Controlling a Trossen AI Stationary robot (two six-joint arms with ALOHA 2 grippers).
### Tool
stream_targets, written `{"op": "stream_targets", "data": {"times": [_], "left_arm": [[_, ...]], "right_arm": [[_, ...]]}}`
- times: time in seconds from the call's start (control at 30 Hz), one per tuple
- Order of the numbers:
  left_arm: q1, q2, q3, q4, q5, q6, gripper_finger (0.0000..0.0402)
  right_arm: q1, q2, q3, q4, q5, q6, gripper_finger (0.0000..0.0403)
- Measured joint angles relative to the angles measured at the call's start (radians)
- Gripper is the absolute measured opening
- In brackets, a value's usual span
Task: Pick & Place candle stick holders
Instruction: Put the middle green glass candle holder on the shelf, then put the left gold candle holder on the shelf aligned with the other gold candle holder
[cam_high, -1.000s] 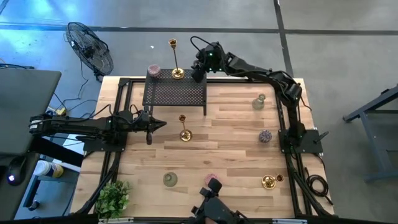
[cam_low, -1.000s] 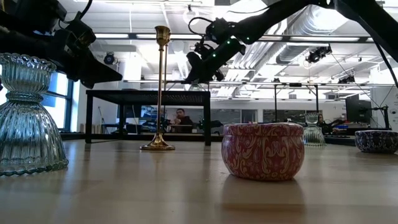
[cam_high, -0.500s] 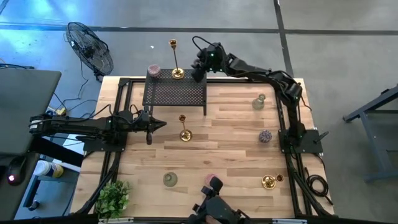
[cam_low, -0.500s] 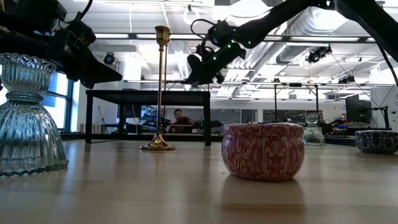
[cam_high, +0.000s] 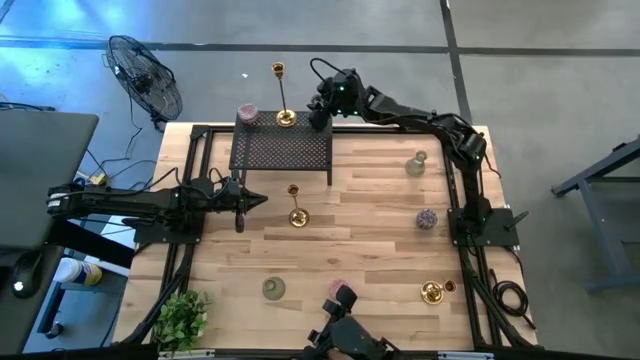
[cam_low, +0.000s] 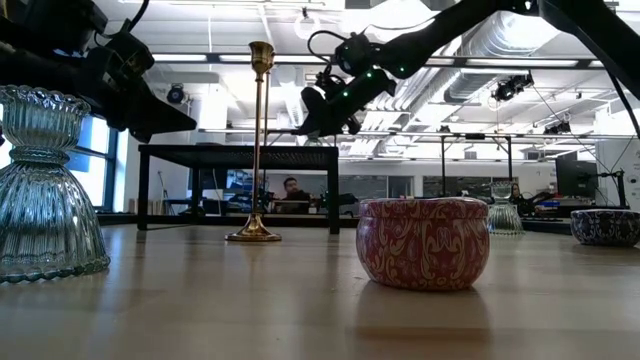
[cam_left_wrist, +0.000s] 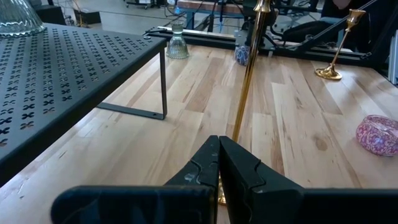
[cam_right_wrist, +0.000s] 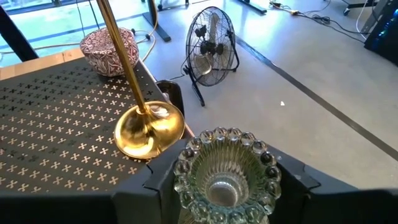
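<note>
**Glass holder held over the rack's far corner**

Partly open jaws on the right gripper (cam_right_wrist: 217, 186) clasp a pale-green glass holder (cam_right_wrist: 222, 173) — the dark fingers sit on either side of its ribbed body, its beaded rim facing the wrist camera. In the high view this right gripper (cam_high: 322, 108) is at the far right corner of the black mesh rack (cam_high: 281, 148), just beside a tall gold candlestick (cam_high: 284, 95) whose round base stands on the rack top. A pink patterned round holder (cam_high: 246, 113) sits at the rack's far left corner. Whether the glass holder touches the mesh cannot be told.

The left gripper (cam_high: 250, 201) waits low over the table's left side, its fingers pressed together and holding nothing — pointed toward a second tall gold candlestick (cam_high: 296, 205) standing on the wood in front of the rack.

Elsewhere on the table (cam_high: 380, 210): another pale-green glass holder (cam_high: 416, 164) near the right arm's base, a purple round holder (cam_high: 427, 218) nearer the front, a slender gold candlestick (cam_high: 432, 292) at the front right, a green glass holder (cam_high: 273, 289) and a pink round tin (cam_low: 423, 242) along the front edge, and a leafy plant (cam_high: 182, 318) at the front left corner. A floor fan (cam_high: 145, 78) stands beyond the table.
</note>
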Motion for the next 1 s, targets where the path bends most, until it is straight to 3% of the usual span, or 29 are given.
{"op": "stream_targets", "data": {"times": [0.2, 0.6, 1.0], "left_arm": [[0.0, 0.0, 0.0, 0.0, 0.0, 0.0, 0.0004], [0.0, 0.0, 0.0, -0.006, 0.0, 0.0, 0.0004], [0.0, 0.0, 0.0, -0.006, 0.0, 0.0, 0.0004]], "right_arm": [[0.0, 0.0, -0.001, -0.002, 0.003, 0.005, 0.0187], [0.0, -0.016, -0.001, -0.005, 0.019, 0.015, 0.0275], [0.037, -0.156, -0.001, -0.033, 0.075, -0.026, 0.0282]]}}
